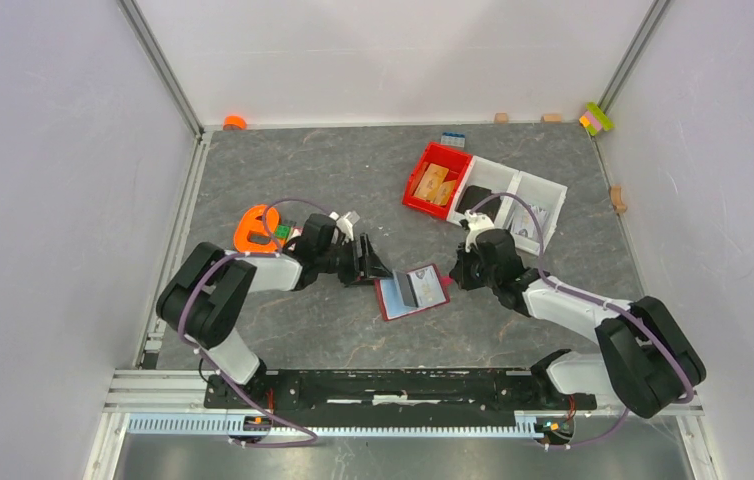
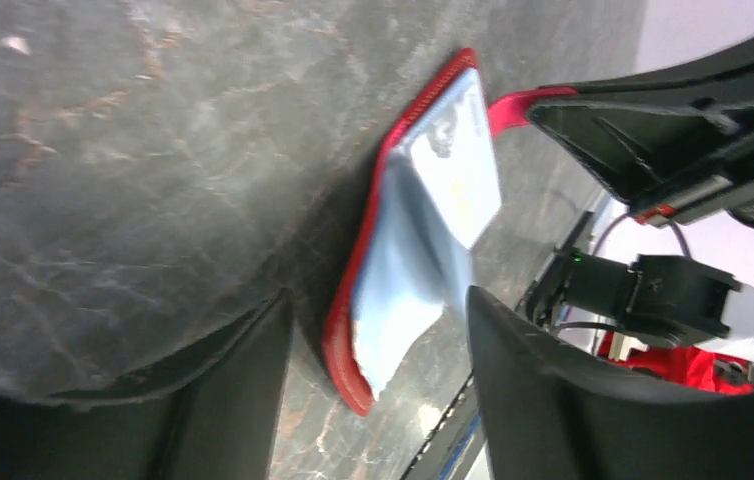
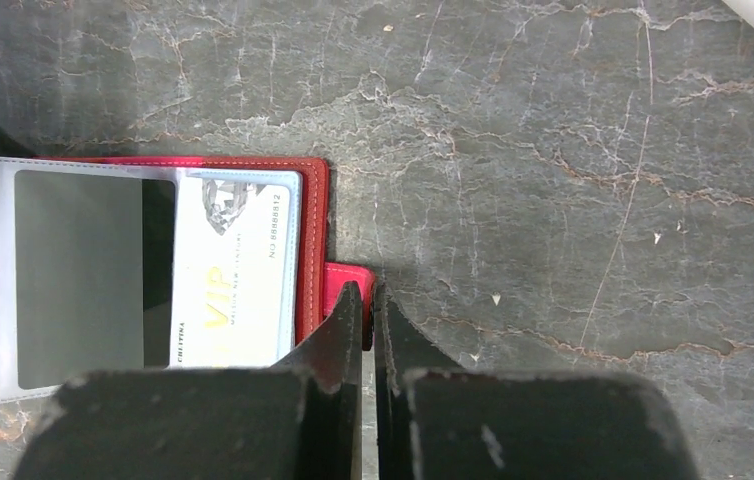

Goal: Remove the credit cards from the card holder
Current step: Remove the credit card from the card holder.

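The dark red card holder (image 1: 400,299) lies open on the table between my arms. Its clear sleeves hold a grey credit card (image 3: 78,275) and a light card printed "VIP" (image 3: 233,270). My left gripper (image 2: 378,375) is open, low at the holder's left edge. The red edge (image 2: 348,350) and a light blue sleeve (image 2: 403,300) stand between its fingers. My right gripper (image 3: 368,292) is shut on the holder's red clasp tab (image 3: 335,285) at its right edge. No pinkish-red card shows.
A bright red bin (image 1: 415,189) with tan wooden pieces and a white divided tray (image 1: 545,205) stand behind the right arm. An orange object (image 1: 256,228) sits by the left arm. Small blocks lie along the back wall.
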You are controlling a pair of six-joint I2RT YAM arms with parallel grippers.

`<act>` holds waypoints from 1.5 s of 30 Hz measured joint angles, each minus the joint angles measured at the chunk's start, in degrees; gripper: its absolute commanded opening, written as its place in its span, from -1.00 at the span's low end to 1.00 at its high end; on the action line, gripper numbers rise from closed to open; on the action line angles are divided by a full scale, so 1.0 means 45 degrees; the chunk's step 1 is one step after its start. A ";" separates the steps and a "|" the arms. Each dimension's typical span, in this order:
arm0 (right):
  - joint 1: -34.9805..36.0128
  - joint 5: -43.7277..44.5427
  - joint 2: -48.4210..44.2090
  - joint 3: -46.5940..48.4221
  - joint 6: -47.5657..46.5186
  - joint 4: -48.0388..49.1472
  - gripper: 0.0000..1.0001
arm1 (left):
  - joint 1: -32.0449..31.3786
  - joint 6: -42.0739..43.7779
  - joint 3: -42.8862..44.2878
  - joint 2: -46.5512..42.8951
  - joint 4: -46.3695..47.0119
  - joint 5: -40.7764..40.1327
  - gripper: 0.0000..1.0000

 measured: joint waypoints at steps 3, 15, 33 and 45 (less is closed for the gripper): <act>0.0000 -0.0049 -0.0151 -0.0194 0.0121 0.0306 -1.00 | 0.0034 -0.0831 -0.0641 -0.0520 0.1020 0.0466 0.80; 0.0000 -0.0670 -0.0379 -0.0593 0.0471 0.1054 -1.00 | -0.0146 -0.3041 -0.0204 0.2390 0.4809 0.2399 -0.04; -0.0141 -0.1423 -0.4197 -0.2016 -0.0068 0.2735 0.16 | -0.0160 -0.1127 0.0583 0.1370 0.2535 0.2108 -0.96; -0.0019 -0.5965 -0.2652 -0.2419 0.0801 0.5824 -0.03 | -0.0160 -0.2322 -0.0248 0.0384 0.6241 0.3536 -0.95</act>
